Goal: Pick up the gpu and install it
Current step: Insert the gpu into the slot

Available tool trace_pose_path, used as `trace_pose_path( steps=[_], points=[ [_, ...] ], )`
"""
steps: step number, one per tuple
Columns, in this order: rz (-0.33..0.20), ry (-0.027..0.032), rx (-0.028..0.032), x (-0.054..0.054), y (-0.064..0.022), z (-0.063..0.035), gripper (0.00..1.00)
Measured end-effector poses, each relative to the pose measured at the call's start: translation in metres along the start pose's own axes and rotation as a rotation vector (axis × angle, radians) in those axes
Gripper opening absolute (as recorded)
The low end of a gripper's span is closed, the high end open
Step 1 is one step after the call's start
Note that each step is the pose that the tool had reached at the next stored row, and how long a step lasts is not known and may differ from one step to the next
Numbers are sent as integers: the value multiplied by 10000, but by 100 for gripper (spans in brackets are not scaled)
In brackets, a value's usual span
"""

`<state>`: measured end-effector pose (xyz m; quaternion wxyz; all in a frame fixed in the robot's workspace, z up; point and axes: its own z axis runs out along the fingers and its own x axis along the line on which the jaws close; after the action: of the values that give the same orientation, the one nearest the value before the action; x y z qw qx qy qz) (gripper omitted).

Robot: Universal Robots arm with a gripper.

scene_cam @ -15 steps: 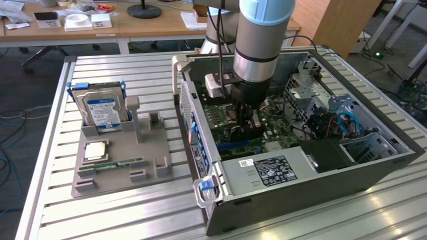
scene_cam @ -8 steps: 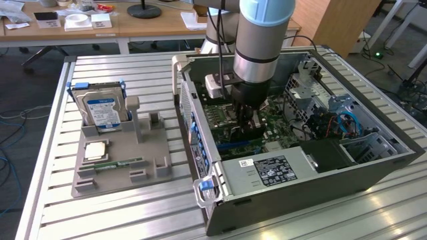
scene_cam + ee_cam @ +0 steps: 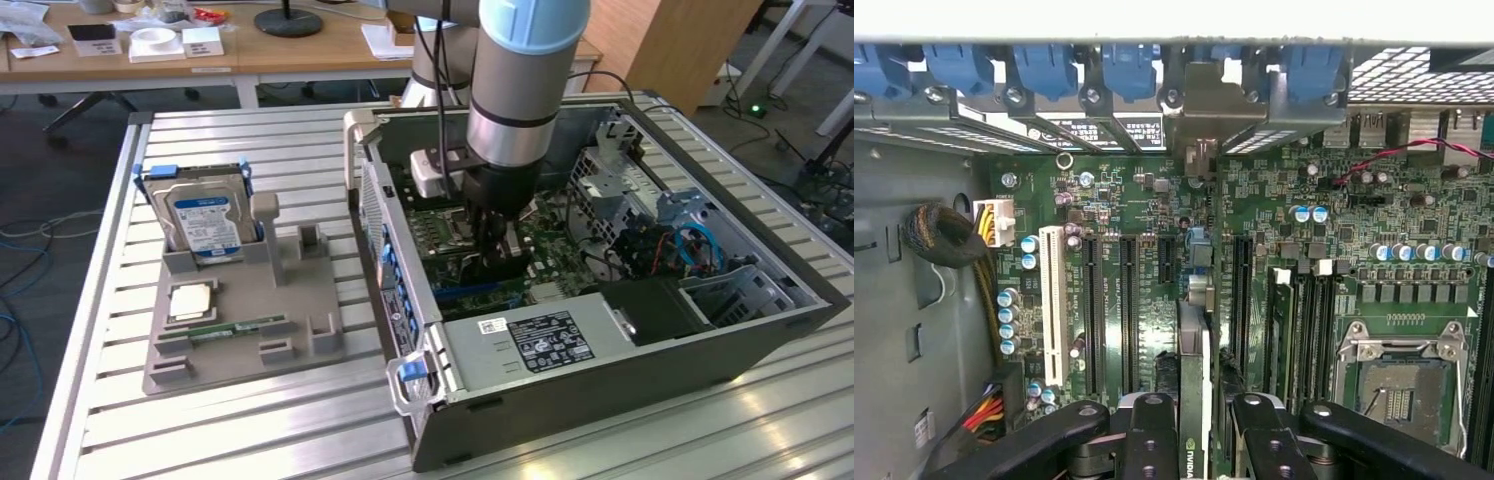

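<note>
The gpu (image 3: 1193, 350) stands on edge between my fingers (image 3: 1151, 432), a thin card with a green board and a printed logo near the grip. My gripper (image 3: 1199, 415) is shut on it. The card runs along the motherboard (image 3: 1139, 200) in line with the long black expansion slots (image 3: 1124, 300). Its silver bracket end (image 3: 1199, 105) reaches the rear slot openings of the case. Whether the card sits fully in a slot I cannot tell. In the exterior view my gripper (image 3: 491, 250) is low inside the open computer case (image 3: 534, 385), over the motherboard.
Blue retaining clips (image 3: 1044, 70) line the rear slots. An empty CPU socket (image 3: 1399, 385) and RAM slots (image 3: 1304, 320) lie beside the card. At the exterior view's left, a grey tray (image 3: 314, 335) holds a hard drive (image 3: 207, 215), a CPU (image 3: 191, 300) and a RAM stick (image 3: 240, 328).
</note>
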<state>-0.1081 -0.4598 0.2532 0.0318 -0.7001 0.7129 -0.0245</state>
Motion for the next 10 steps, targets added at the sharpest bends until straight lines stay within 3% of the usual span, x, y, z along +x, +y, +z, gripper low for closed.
trace_pose_path(
  steps=[10],
  points=[
    [4, -15, -1, -1, 1, -5, 26]
  ],
)
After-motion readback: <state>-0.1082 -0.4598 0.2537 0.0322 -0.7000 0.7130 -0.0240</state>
